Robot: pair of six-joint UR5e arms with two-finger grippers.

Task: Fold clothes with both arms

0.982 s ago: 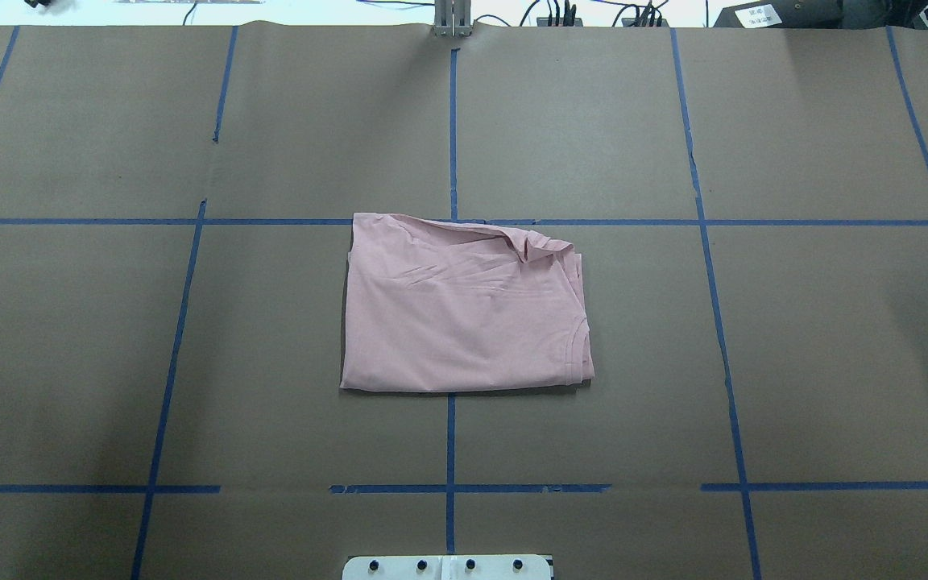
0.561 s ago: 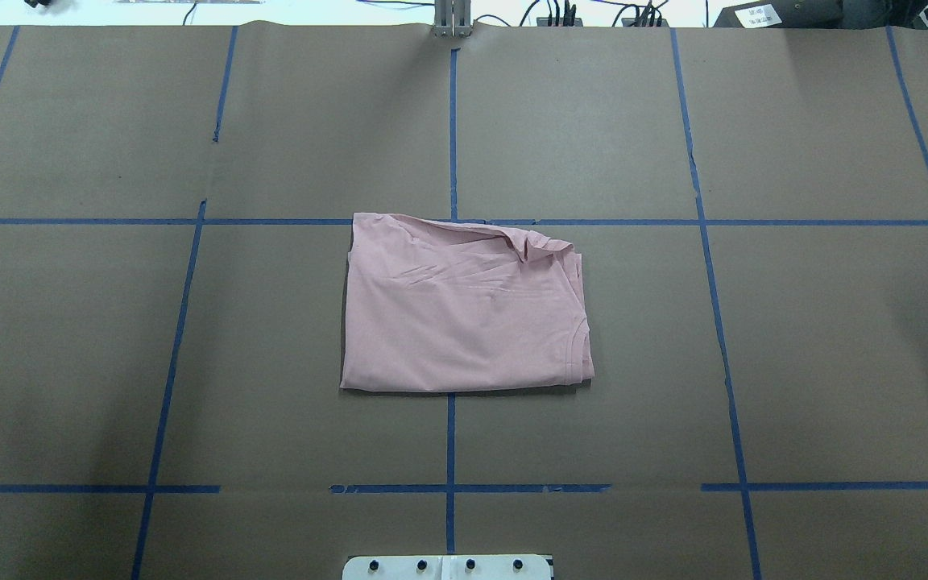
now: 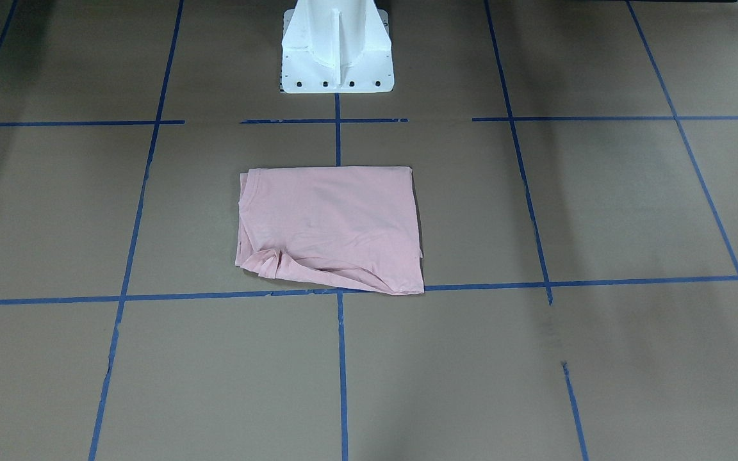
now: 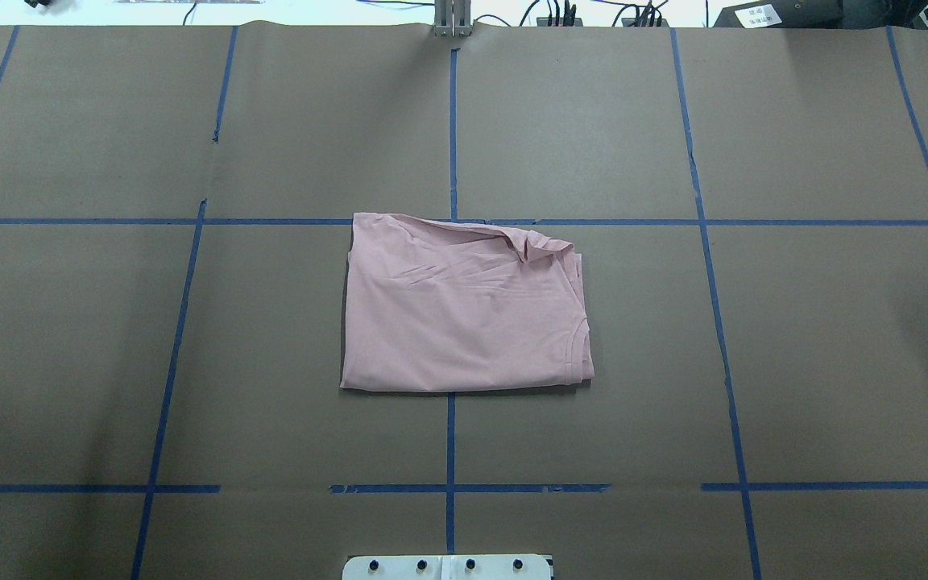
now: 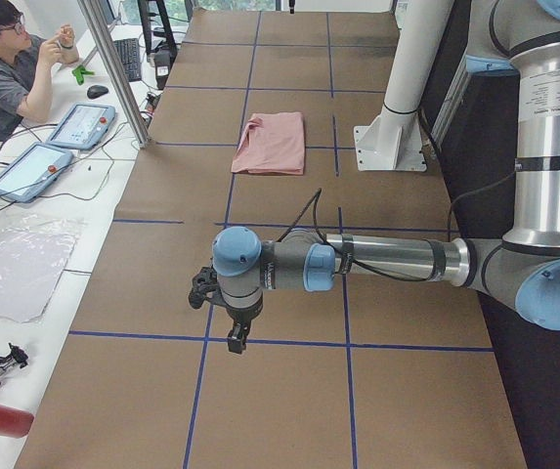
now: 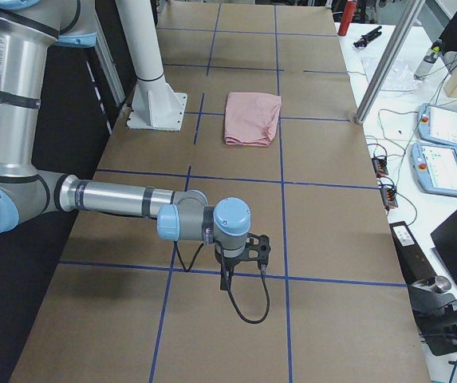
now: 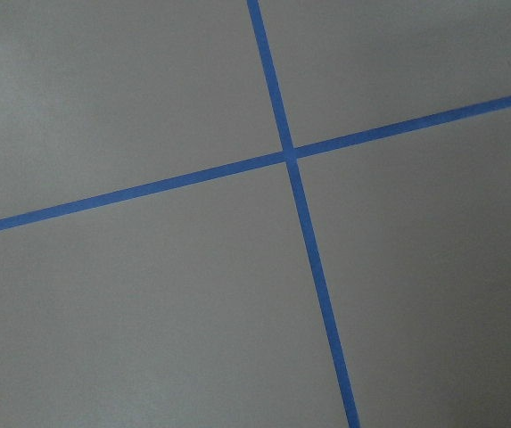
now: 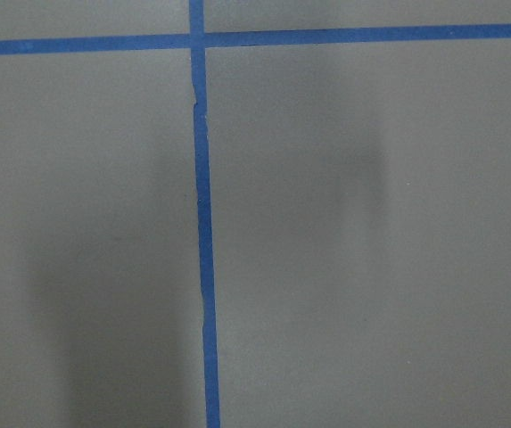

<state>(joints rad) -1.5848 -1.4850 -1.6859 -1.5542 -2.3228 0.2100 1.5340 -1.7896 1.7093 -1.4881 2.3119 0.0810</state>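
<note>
We see the brown surface (image 4: 109, 338), gridded with blue tape (image 4: 450, 137), and the white pedestal (image 3: 337, 51) at the robot's edge. The left arm (image 5: 387, 259) and right arm (image 6: 116, 198) hang low over bare paper, well apart from the folded pink T-shirt (image 4: 464, 314) at the centre. The left gripper (image 5: 235, 339) and right gripper (image 6: 225, 279) point down; we cannot tell their opening. The T-shirt lies as it did a second ago.

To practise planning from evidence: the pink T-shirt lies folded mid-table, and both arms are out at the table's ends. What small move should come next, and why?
Probably swing the right arm in toward the T-shirt: its far corner on that arm's side is bunched and untidy, while the other edges lie flat. The left arm can wait.
</note>
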